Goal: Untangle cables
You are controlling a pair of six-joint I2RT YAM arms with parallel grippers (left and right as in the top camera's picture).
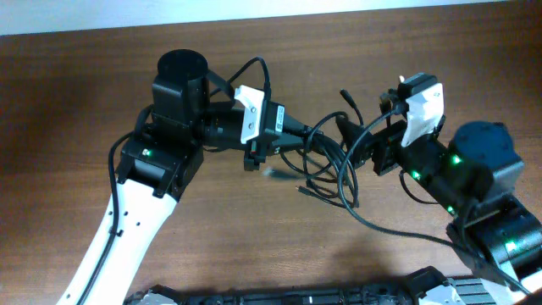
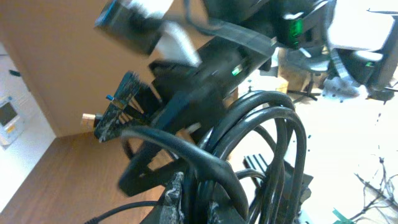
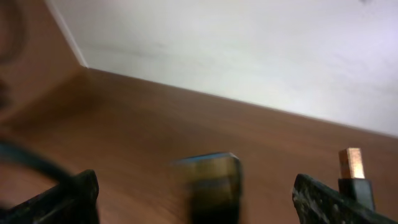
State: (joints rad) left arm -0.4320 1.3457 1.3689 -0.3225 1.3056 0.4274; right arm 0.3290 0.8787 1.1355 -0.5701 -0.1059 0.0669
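Note:
The cables [image 1: 342,181] form a black tangle of loops in mid-table, between the two arms. My left gripper [image 1: 317,137] is shut on a bunch of the cords. In the left wrist view its fingers [image 2: 175,198] pinch thick black loops [image 2: 273,134] that arch up in front of the right arm. My right gripper [image 1: 352,142] faces it from the right, open, at the tangle's edge. In the right wrist view the open gripper [image 3: 199,200] has a blurred plug connector [image 3: 212,180] between its fingers without touching either. A cord [image 3: 25,158] crosses beside the left finger.
The right arm's own cable loops past the tangle toward its base. One plug end [image 1: 345,96] sticks up behind the tangle, and a small one [image 1: 301,191] lies in front. A copper-tipped plug [image 3: 354,167] stands beside the right finger. The wooden table [image 1: 254,237] meets a white wall behind.

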